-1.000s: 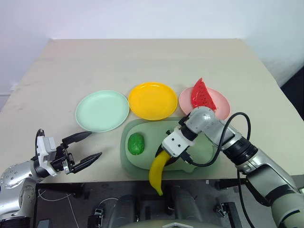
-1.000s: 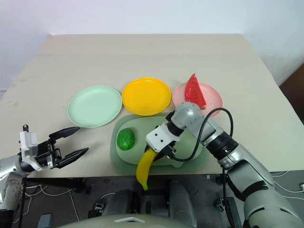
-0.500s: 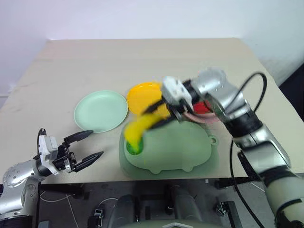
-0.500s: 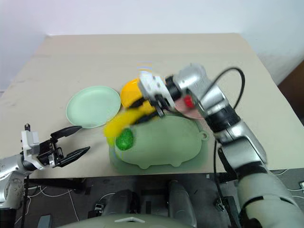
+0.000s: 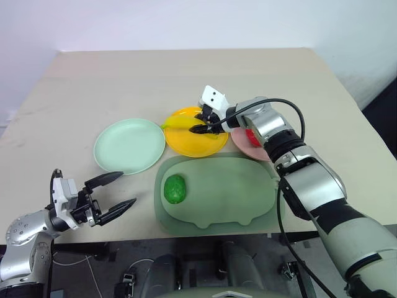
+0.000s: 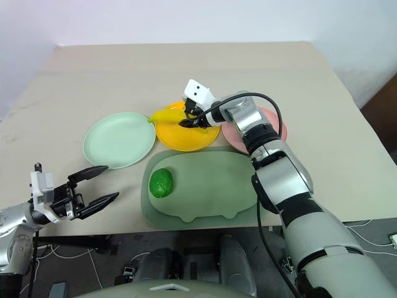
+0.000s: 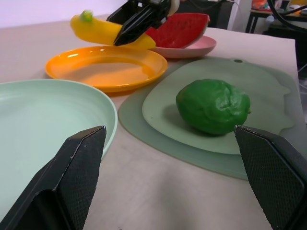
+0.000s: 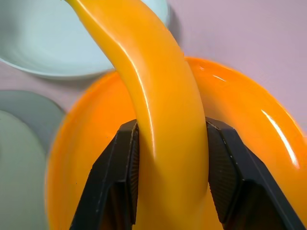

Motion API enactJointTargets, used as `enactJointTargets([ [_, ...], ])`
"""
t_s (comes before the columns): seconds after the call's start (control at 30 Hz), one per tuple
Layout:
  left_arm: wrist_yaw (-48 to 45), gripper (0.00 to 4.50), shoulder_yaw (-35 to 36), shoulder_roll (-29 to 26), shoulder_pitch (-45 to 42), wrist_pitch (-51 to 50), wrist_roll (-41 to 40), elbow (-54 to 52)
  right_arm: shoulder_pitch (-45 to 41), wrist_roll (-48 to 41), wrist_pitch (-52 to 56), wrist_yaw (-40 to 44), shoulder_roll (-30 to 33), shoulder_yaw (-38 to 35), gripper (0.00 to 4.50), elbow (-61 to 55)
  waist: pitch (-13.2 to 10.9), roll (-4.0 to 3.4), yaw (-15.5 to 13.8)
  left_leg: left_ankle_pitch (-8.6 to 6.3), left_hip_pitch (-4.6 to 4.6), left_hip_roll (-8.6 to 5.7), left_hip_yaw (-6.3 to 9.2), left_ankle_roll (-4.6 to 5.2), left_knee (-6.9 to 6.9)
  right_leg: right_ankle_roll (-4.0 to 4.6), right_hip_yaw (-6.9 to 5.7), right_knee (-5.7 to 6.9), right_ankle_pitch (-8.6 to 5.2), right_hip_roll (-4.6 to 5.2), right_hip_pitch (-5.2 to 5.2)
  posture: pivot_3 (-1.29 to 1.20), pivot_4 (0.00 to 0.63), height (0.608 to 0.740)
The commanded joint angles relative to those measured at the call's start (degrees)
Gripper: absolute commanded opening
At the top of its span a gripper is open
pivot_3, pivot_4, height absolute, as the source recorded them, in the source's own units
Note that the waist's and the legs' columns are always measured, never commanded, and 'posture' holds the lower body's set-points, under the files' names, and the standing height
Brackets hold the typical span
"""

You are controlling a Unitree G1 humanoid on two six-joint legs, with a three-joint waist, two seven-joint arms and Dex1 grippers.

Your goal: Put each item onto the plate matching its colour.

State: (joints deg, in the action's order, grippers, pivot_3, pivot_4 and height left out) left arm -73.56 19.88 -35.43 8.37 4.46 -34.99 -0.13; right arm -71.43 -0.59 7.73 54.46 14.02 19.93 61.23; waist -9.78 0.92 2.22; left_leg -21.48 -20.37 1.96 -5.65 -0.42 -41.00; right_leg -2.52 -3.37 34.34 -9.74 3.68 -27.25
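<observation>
My right gripper (image 5: 200, 128) is shut on the curved yellow banana (image 5: 178, 122) and holds it just over the yellow-orange plate (image 5: 198, 144), its free end reaching toward the mint green plate (image 5: 129, 146). The red watermelon wedge (image 7: 180, 29) lies on the pink plate (image 7: 192, 49), partly behind my right arm in the eye views. On the left part of the pale green pig-shaped board (image 5: 229, 192) rests the bumpy dark-green vegetable (image 5: 175, 188). My left gripper (image 5: 126, 188) stands open near the table's front left edge, with nothing between its fingers.
The three plates stand in a row across the table's middle, just behind the board. The board's front rim lies close to the table's front edge (image 5: 186, 236). Bare tabletop (image 5: 186, 81) stretches behind the plates.
My right gripper has swung the banana up from the board's front edge and back over the yellow-orange plate. The left gripper has kept still and open.
</observation>
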Motion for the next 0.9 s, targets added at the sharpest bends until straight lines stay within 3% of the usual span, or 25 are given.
enactJointTargets([
  [0.03, 0.0, 4.50, 0.9, -0.4, 0.4, 0.9, -0.4, -1.8, -1.5, 4.2, -3.1, -3.7, -0.2, -0.3, 1.56, 3.2, 0.0, 0.00, 0.2, 0.00, 0.01, 0.00, 0.00, 0.00, 0.00, 0.00, 0.01, 0.00, 0.00, 0.00, 0.00, 0.00, 0.150, 0.736],
  [0.17, 0.1, 4.50, 0.7, -0.4, 0.2, 0.9, -0.3, -1.9, -1.3, 7.2, -4.8, -4.8, -0.8, -0.3, 1.56, 4.9, 0.0, -0.02, 0.4, 0.00, 0.00, 0.02, 0.01, -0.01, 0.03, 0.00, 0.01, 0.01, 0.00, -0.02, -0.03, 0.00, 0.150, 0.736],
  [0.43, 0.3, 4.50, 0.5, -0.2, 0.6, 0.7, -0.5, -2.7, -2.3, 4.4, -2.5, 2.2, 0.6, -5.4, 4.37, 1.6, 0.0, -0.03, 0.3, 0.00, -0.01, 0.06, 0.01, 0.00, 0.02, 0.00, 0.01, 0.01, 0.00, -0.01, -0.02, 0.00, 0.150, 0.736],
  [0.63, 0.7, 4.50, 0.2, -0.2, 0.1, 0.3, -0.4, -3.0, 0.1, -3.2, 6.9, 13.9, 7.0, -11.3, 4.47, -15.2, -0.1, -0.12, 0.1, -0.01, -0.05, 0.09, 0.07, 0.01, 0.02, -0.01, 0.00, 0.00, 0.01, 0.01, -0.02, 0.00, 0.150, 0.736],
  [0.77, 0.8, 4.50, -0.3, -0.2, -0.8, -0.2, -0.7, -3.2, 7.9, -9.8, 15.5, 21.7, 14.6, -14.1, 4.47, -33.8, -0.1, -0.09, -0.2, -0.03, -0.01, 0.09, 0.30, 0.05, 0.03, -0.01, -0.05, -0.04, 0.01, 0.02, 0.05, 0.00, 0.150, 0.736],
  [0.9, 0.1, 4.50, -1.1, -0.5, -2.1, -0.5, -0.6, -2.5, 15.9, -14.5, 19.3, 27.5, 22.7, -15.7, 4.47, -45.2, -0.1, -0.10, -0.8, -0.13, -0.01, 0.01, 0.36, 0.23, 0.01, -0.02, -0.07, -0.08, 0.01, 0.06, 0.06, 0.00, 0.150, 0.736],
])
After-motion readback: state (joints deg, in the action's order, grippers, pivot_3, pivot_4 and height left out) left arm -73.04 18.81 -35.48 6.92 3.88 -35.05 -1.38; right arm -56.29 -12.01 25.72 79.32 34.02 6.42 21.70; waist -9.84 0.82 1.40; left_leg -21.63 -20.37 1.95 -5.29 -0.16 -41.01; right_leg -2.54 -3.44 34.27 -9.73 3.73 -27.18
